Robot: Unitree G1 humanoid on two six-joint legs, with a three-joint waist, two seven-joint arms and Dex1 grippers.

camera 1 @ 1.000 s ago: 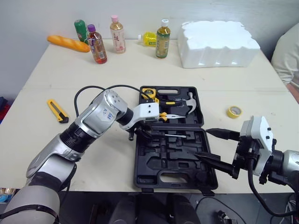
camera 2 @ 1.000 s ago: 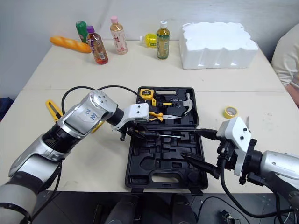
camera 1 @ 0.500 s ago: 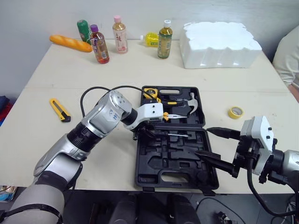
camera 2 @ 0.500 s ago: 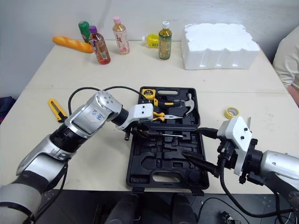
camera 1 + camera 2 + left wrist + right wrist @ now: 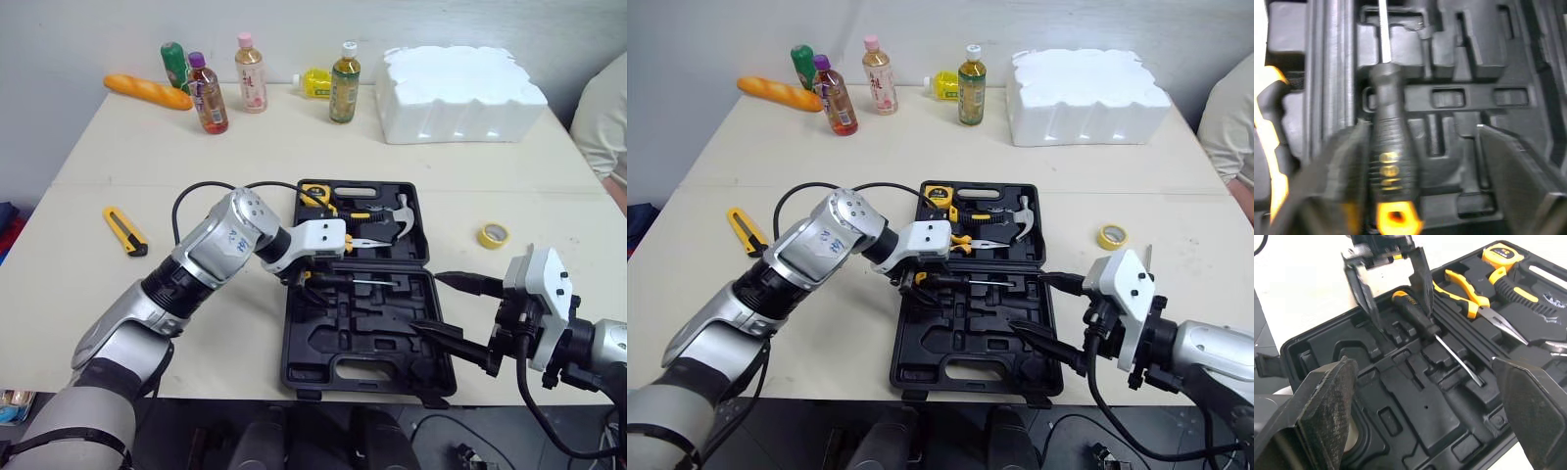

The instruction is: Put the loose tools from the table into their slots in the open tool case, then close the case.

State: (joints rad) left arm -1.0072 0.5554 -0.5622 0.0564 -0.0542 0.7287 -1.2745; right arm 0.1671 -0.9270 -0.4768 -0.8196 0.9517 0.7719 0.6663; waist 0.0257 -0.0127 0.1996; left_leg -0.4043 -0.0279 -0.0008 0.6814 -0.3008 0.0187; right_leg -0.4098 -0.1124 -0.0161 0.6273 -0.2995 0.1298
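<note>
Left wrist view: left end effector (image 5: 1420,129) open, astride the screwdriver (image 5: 1387,147) lying in the tool case (image 5: 353,364). Right end effector (image 5: 424,302) wide open, empty, over the case's right edge.

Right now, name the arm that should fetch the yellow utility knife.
Left. The utility knife lies left of the tool case; the left gripper, open over the screwdriver in the case, is on that side. The right gripper is at the case's right edge.
</note>
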